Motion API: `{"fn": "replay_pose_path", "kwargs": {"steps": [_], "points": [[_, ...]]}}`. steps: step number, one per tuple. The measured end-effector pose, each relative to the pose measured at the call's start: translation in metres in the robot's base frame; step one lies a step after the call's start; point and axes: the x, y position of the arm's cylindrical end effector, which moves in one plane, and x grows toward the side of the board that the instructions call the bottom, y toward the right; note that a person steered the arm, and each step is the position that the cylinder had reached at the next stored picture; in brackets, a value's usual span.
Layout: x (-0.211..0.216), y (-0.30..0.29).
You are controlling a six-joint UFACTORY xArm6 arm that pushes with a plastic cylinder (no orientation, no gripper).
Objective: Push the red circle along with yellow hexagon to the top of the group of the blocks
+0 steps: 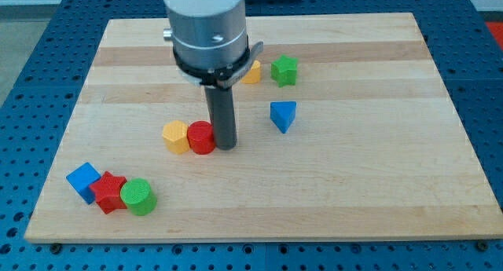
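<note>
Red circle [201,137] sits near the board's middle, a bit to the view's left, touching the yellow hexagon [176,137] on its left side; the pair reads as one unit. My tip [225,148] is down on the wooden board [377,192], pressed against or just beside the red circle's right edge; contact looks likely but I can't confirm it. No gripper on this rig, just the bare rod, so nothing is held or clamped. Other blocks: a yellow block [252,71] partly hidden behind the arm housing, a green star-like block [284,70] just to its right, a blue triangle [283,115] below those, all toward the view's top right. At the bottom left a blue cube [82,181], a red star-shaped block [108,192] and a green cylinder [138,196] are bunched together, touching. Step in hand, by my judgement: the tip is engaged at the pair's side, but pushing from here would send them to the view's left, not up. Next move probably calls for getting the tip under the pair, at the view's bottom side, roughly centred between the two so both travel together, then pushing toward the top. Off-centre contact could split them.
</note>
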Motion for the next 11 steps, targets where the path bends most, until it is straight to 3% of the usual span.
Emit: {"fn": "replay_pose_path", "kwargs": {"steps": [3, 4, 5, 9, 11], "points": [[0.055, -0.008], [0.053, 0.057], [0.018, 0.062], [-0.017, -0.009], [0.005, -0.052]]}}
